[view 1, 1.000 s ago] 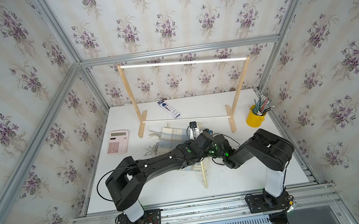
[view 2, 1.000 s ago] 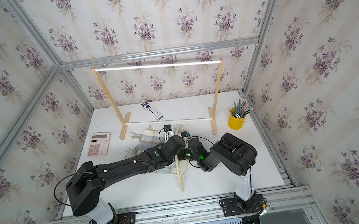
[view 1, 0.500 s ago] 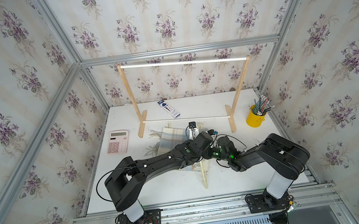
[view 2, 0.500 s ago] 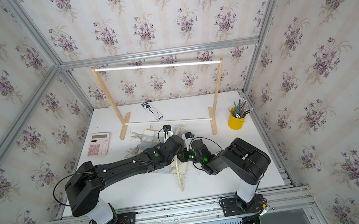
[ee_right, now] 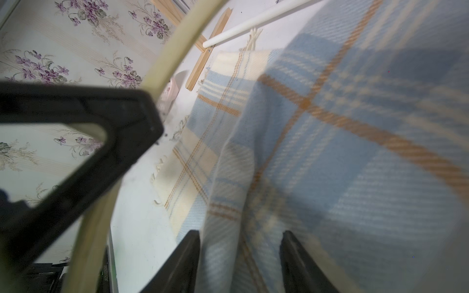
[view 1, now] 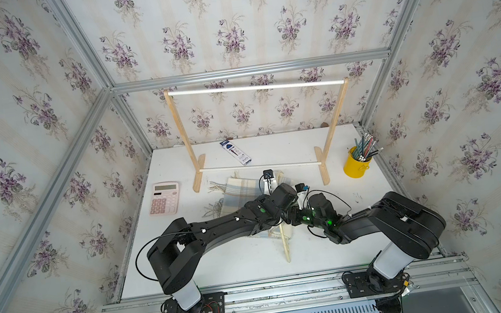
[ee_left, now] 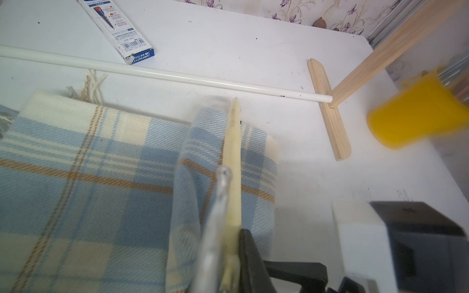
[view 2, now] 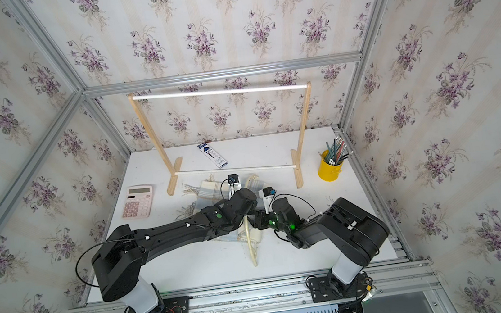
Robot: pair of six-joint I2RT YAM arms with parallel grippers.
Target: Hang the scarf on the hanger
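The plaid scarf (view 1: pixel 241 186) (view 2: pixel 211 189) lies on the white table in front of the rack, and both arms cover its near part. The hanger (view 1: pixel 284 244) (view 2: pixel 251 245) lies over it, one pale arm pointing toward the front edge. My left gripper (ee_left: pixel 233 253) is shut on the hanger (ee_left: pixel 232 152) at its neck, beside the metal hook (ee_left: pixel 220 192). A raised fold of scarf (ee_left: pixel 203 142) drapes by the hanger's arm. My right gripper (ee_right: pixel 239 243) has its jaws apart, with a lifted fold of scarf (ee_right: pixel 330 152) between its fingers (ee_right: pixel 187 253). The hanger (ee_right: pixel 172 50) curves past close by.
The wooden rack (view 1: pixel 255 88) with white rods stands at the back; its lower rod (view 1: pixel 260 166) runs just behind the scarf. A pink calculator (view 1: pixel 165 197) lies left, a pencil box (view 1: pixel 235 152) behind the rack, and a yellow pencil cup (view 1: pixel 356 165) at the right.
The right arm's elbow has swung out to the right and its wrist has drawn slightly right. The left arm has stayed where it was, still holding the hanger.
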